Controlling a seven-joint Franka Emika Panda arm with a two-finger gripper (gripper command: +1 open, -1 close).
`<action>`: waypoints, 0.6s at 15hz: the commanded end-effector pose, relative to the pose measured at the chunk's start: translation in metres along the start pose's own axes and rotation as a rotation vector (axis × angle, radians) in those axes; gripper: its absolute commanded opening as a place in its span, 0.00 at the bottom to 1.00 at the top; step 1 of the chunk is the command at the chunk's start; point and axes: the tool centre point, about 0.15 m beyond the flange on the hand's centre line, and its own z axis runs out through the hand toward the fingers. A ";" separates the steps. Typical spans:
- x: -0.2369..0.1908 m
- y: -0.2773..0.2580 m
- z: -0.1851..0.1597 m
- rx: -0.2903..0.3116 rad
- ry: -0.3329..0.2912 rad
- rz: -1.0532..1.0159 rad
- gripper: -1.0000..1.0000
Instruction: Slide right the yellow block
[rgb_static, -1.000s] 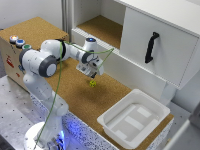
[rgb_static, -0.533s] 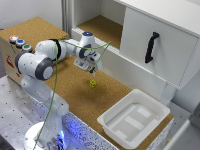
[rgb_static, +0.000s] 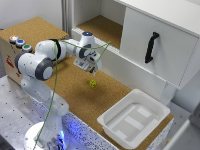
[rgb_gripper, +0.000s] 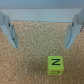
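While the tool (rgb_static: 93, 70) hangs open above, the yellow block (rgb_static: 92, 83) sits flat, its printed face up.

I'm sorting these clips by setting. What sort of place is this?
Probably a robotics lab test bench: a cork-topped table with a white cabinet, coloured push buttons, a white tray and a small yellow block below the arm's gripper.

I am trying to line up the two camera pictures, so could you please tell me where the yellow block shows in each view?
Exterior view: the yellow block lies on the cork board, near the middle of the picture, just below the gripper.
Wrist view: the yellow block sits on the cork, marked with a dark letter, apart from both fingers.
Shared landmark: the cork board and the gripper's open fingers.
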 end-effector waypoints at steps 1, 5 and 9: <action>0.002 -0.003 -0.006 -0.006 -0.032 -0.001 1.00; 0.002 -0.003 -0.006 -0.006 -0.032 -0.001 1.00; 0.000 0.000 0.000 0.000 0.000 0.000 1.00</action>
